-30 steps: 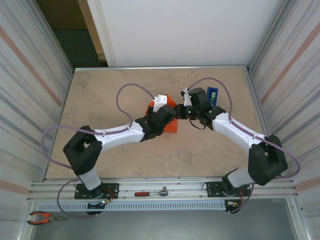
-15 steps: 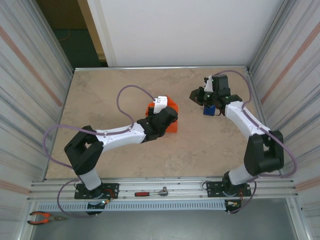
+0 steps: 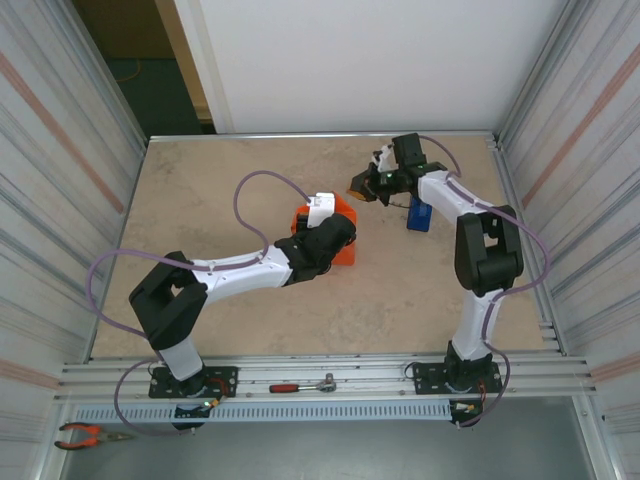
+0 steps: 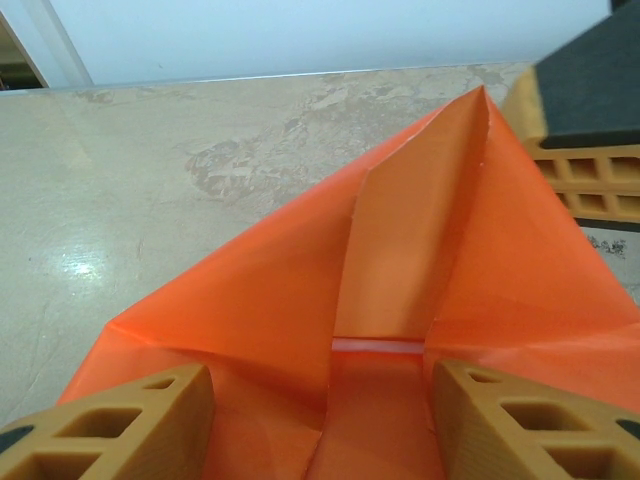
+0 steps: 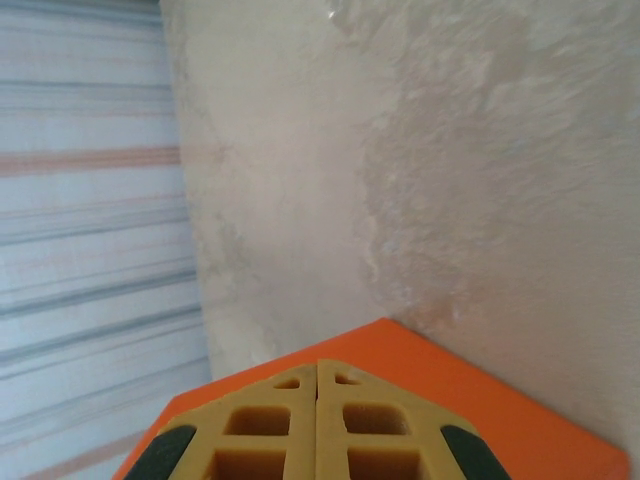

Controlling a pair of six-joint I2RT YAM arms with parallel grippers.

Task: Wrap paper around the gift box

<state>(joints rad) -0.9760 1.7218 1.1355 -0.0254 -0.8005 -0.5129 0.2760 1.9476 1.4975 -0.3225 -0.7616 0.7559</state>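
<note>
- Since earlier, my right pincer [image 3: 358, 188] swung toward the table's far edge, fingers together.
- Left pincer [image 4: 320, 420] apart, straddling paper [image 4: 400, 300]; press the fold flat.

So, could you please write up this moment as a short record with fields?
paper: bright orange, folded up into creased flaps over a box shape
left pincer: jaws apart, one finger on either side of a centre flap, low on the paper
right pincer: shut, orange surface just beyond its tips; whether it pinches anything cannot be told
table: beige, marbled
other item: blue object on the table right of the parcel
wrapping: not finished, flaps not yet flat
</note>
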